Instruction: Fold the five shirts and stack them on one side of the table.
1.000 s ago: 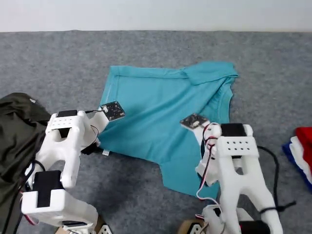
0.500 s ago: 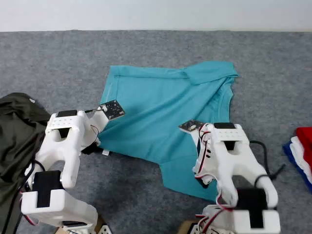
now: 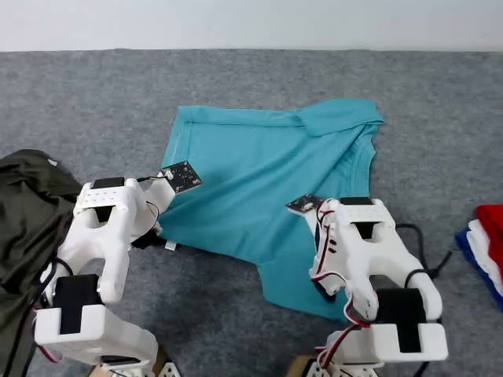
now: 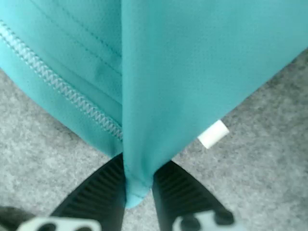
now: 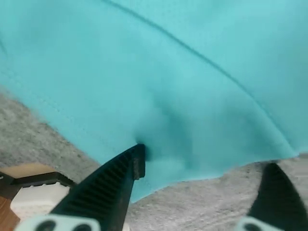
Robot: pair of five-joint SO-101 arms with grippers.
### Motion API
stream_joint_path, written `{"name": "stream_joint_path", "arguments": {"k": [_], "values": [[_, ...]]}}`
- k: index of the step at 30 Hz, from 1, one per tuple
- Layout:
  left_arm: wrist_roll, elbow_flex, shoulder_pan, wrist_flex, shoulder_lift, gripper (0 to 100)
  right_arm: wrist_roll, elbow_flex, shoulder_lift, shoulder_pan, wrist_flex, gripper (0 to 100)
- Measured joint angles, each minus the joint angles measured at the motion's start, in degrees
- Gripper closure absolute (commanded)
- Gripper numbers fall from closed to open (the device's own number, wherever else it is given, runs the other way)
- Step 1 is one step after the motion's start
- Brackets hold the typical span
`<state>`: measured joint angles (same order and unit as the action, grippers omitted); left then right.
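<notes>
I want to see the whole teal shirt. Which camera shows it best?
The high view: the shirt lies spread on the table, nearly whole. The left wrist view shows a corner pinched in the left pincer; the right wrist view, an edge by the open right pincer.

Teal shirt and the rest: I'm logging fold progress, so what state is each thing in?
Teal shirt: spread out, not yet folded, one sleeve turned over.
Left gripper: shut on the shirt's corner.
Right gripper: open at the shirt's other sleeve.
Dark shirt: crumpled heap.
Pile: red, white, blue, folded and stacked.
</notes>
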<state>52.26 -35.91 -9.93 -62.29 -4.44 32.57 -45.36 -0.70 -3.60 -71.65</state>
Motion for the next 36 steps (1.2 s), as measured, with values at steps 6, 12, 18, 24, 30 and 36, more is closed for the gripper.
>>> {"name": "stream_joint_path", "arguments": {"k": [6,12,18,24,30,36], "values": [[-0.3,0.0,-0.4,0.1,0.0,100,0.0,0.9,0.2,0.3,2.0,87.0],[-0.3,0.0,-0.4,0.5,0.0,100,0.0,2.3,0.1,0.4,2.5,89.5],[-0.3,0.1,-0.4,0.6,0.0,100,0.0,3.5,-0.1,0.4,2.1,89.8],[-0.3,0.1,-0.4,0.8,0.0,100,0.1,2.5,4.0,-0.5,-3.0,89.4],[-0.3,0.1,-0.4,0.8,0.0,100,1.7,2.4,14.9,-1.7,-12.7,79.1],[-0.3,0.1,-0.4,0.8,0.0,100,1.0,-1.1,22.2,-5.9,-15.1,66.9]]}}
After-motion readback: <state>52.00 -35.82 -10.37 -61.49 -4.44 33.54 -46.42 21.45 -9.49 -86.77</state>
